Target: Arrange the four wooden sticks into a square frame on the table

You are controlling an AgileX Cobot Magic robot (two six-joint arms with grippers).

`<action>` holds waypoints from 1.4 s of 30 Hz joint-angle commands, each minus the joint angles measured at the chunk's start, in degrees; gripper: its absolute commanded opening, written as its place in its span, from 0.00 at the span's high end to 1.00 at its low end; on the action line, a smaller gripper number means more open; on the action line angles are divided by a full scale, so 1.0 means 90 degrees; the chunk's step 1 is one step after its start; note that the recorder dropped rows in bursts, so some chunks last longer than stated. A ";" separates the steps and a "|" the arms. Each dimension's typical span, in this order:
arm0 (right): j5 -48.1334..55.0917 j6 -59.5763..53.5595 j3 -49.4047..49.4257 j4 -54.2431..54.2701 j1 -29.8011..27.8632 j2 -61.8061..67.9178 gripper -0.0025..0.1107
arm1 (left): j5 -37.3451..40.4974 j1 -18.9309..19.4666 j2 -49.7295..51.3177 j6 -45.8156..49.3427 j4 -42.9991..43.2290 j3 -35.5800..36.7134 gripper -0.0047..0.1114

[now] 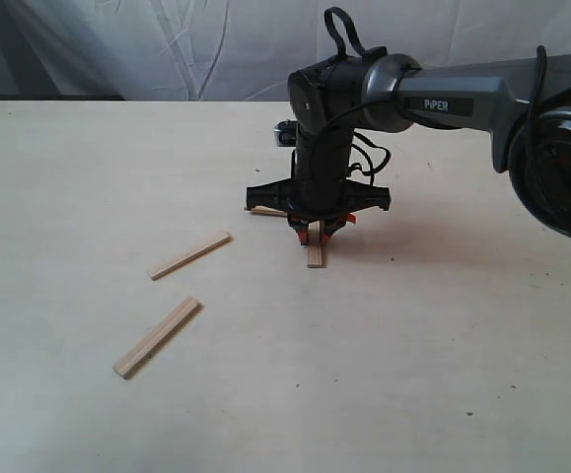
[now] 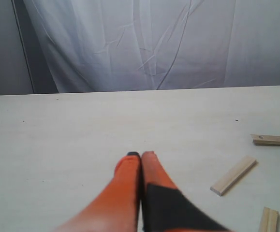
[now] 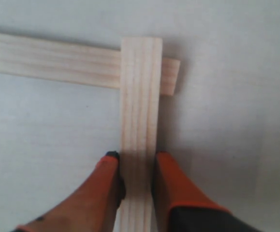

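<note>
In the exterior view, the nearest stick (image 1: 157,337) lies on the table (image 1: 413,374) at the lower left of the frame. A second stick (image 1: 189,255) lies just above it, apart. At centre the right gripper (image 1: 317,229) points down, pinched narrowly on a third stick (image 1: 315,254). The right wrist view shows this one crossing over the end of a fourth stick (image 1: 263,211). The left gripper (image 2: 140,157), seen only in its wrist view, has its fingers pressed together on nothing.
</note>
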 commanded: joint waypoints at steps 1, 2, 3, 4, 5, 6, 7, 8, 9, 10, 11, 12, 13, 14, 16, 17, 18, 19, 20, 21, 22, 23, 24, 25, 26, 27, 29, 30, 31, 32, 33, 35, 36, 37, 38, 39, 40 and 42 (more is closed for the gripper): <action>0.0008 0.0000 -0.0007 0.0034 -0.0024 -0.0003 0.75 | -0.0050 0.0001 -0.0031 -0.0015 0.0000 0.0009 0.96; 0.0008 0.0000 -0.0007 0.0034 -0.0024 -0.0014 0.68 | -0.0050 0.0001 -0.0031 -0.0015 0.0000 0.0009 0.96; -0.0006 0.0000 -0.0007 0.0034 -0.0024 -0.0018 0.63 | -0.0056 0.0001 -0.0031 -0.0015 0.0000 0.0009 0.96; -0.0006 0.0000 -0.0007 0.0034 -0.0024 -0.0045 0.58 | -0.0056 0.0001 -0.0031 -0.0015 0.0000 0.0009 0.96; -0.0017 0.0000 -0.0007 0.0034 -0.0024 -0.0061 0.55 | -0.0056 0.0001 -0.0031 -0.0015 0.0000 0.0009 0.96; -0.0033 0.0000 -0.0007 0.0034 -0.0024 -0.0096 0.53 | -0.0054 0.0001 -0.0031 -0.0015 0.0013 0.0009 0.96; -0.0033 0.0000 -0.0023 0.0034 -0.0024 -0.0130 0.52 | -0.0054 0.0001 -0.0031 -0.0015 0.0013 0.0009 0.96; -0.0033 0.0000 -0.0048 0.0034 -0.0024 -0.0165 0.52 | -0.0054 0.0001 -0.0031 -0.0015 0.0013 0.0009 0.96; -0.0033 0.0000 -0.0062 0.0034 -0.0024 -0.0224 0.52 | -0.0054 0.0001 -0.0031 -0.0015 0.0013 0.0009 0.96; -0.0033 0.0000 -0.0086 0.0034 -0.0024 -0.0269 0.52 | -0.0054 0.0001 -0.0031 -0.0015 0.0013 0.0009 0.96; 0.0004 0.0000 -0.0110 0.0034 -0.0024 -0.0331 0.52 | -0.0054 0.0001 -0.0031 -0.0015 0.0013 0.0009 0.96; 0.0022 0.0000 -0.0125 0.0034 -0.0024 -0.0396 0.52 | -0.0054 0.0001 -0.0031 -0.0015 0.0013 0.0009 0.96; 0.0035 0.0000 -0.0125 0.0049 -0.0024 -0.0459 0.52 | -0.0054 0.0001 -0.0031 -0.0015 0.0013 0.0009 0.96; 0.0063 -0.0034 -0.0125 0.0064 -0.0036 -0.0543 0.52 | -0.0054 0.0001 -0.0031 -0.0015 0.0013 0.0009 0.96; 0.0115 -0.0257 -0.0125 0.0161 -0.0082 -0.0716 0.52 | -0.0054 0.0001 -0.0031 -0.0015 0.0013 0.0009 0.96; 0.0145 -0.0486 -0.0125 0.0288 -0.0123 -0.0811 0.52 | -0.0054 0.0001 -0.0031 -0.0015 0.0013 0.0009 0.96; 0.0206 -0.0711 -0.0125 0.0463 -0.0188 -0.0911 0.52 | -0.0054 0.0001 -0.0031 -0.0015 0.0013 0.0009 0.96; 0.0273 -0.0863 -0.0125 0.0614 -0.0243 -0.1000 0.52 | -0.0054 0.0001 -0.0031 -0.0015 0.0013 0.0009 0.96; 0.0345 -0.1008 -0.0125 0.0699 -0.0324 -0.1078 0.52 | -0.0054 0.0001 -0.0031 -0.0015 0.0030 0.0009 0.96; 0.0423 -0.1090 -0.0125 0.0743 -0.0405 -0.1132 0.52 | -0.0071 0.0001 -0.0031 -0.0015 0.0061 0.0009 0.96; 0.0485 -0.1178 -0.0125 0.0754 -0.0461 -0.1178 0.52 | -0.0121 0.0001 -0.0031 -0.0062 -0.0022 0.0009 0.96; 0.0562 -0.1249 -0.0125 0.0735 -0.0528 -0.1230 0.52 | -0.0219 0.0001 -0.0031 -0.0111 -0.0342 0.0009 0.96; 0.0608 -0.1321 -0.0125 0.0724 -0.0584 -0.1245 0.52 | -0.0374 0.0001 -0.0031 -0.0111 -0.0646 0.0009 0.96; 0.0631 -0.1385 -0.0125 0.0724 -0.0619 -0.1254 0.52 | -0.0597 0.0001 -0.0031 -0.0111 -0.0899 0.0009 0.96; 0.0671 -0.1424 -0.0125 0.0724 -0.0669 -0.1254 0.52 | -0.0936 0.0001 -0.0031 -0.0111 -0.1324 0.0009 0.96; 0.0671 -0.1478 -0.0125 0.0738 -0.0724 -0.1254 0.52 | -0.1225 0.0001 -0.0031 -0.0199 -0.1842 0.0009 0.96; 0.0671 -0.1648 -0.0073 0.0746 -0.0756 -0.1254 0.52 | -0.1561 0.0001 -0.0031 -0.0255 -0.2741 0.0009 0.96; 0.0671 -0.1758 -0.0073 0.0731 -0.0770 -0.1254 0.52 | -0.1629 0.0001 -0.0031 -0.0255 -0.3069 0.0009 0.96; 0.0671 -0.1825 -0.0073 0.0759 -0.0784 -0.1254 0.52 | -0.1672 0.0001 -0.0031 -0.0255 -0.3253 0.0009 0.96; 0.0671 -0.1864 -0.0073 0.0755 -0.0798 -0.1254 0.52 | -0.1771 0.0001 -0.0031 -0.0255 -0.3253 0.0009 0.96; 0.0644 -0.1864 -0.0073 0.0755 -0.0808 -0.1254 0.52 | -0.1943 0.0001 -0.0031 -0.0257 -0.3321 0.0009 0.96; 0.0588 -0.1952 -0.0073 0.0726 -0.0841 -0.1254 0.52 | -0.1869 0.0001 -0.0031 -0.0541 -0.3764 0.0009 0.96; 0.0533 -0.2016 -0.0073 0.0726 -0.0851 -0.1254 0.52 | -0.1561 0.0001 -0.0031 -0.0524 -0.3890 -0.0190 0.96; 0.0486 -0.2016 -0.0073 0.0712 -0.0851 -0.1232 0.52 | -0.0706 0.0001 0.0367 -0.0418 -0.3489 -0.0807 0.96; 0.0456 -0.2016 -0.0073 0.0701 -0.0851 -0.1217 0.52 | -0.0227 0.0001 0.0809 -0.0328 -0.3063 -0.1255 0.96; 0.0397 -0.2016 -0.0073 0.0682 -0.0851 -0.1206 0.52 | 0.0616 0.0001 0.1897 -0.0328 -0.2182 -0.2233 0.96; 0.0365 -0.2016 -0.0073 0.0737 -0.0851 -0.1206 0.52 | 0.1111 0.0001 0.2622 -0.0177 -0.1799 -0.2843 0.96; 0.0308 -0.2016 -0.0073 0.0945 -0.0851 -0.1206 0.52 | 0.2373 0.0001 0.4910 0.0981 -0.1590 -0.4565 0.96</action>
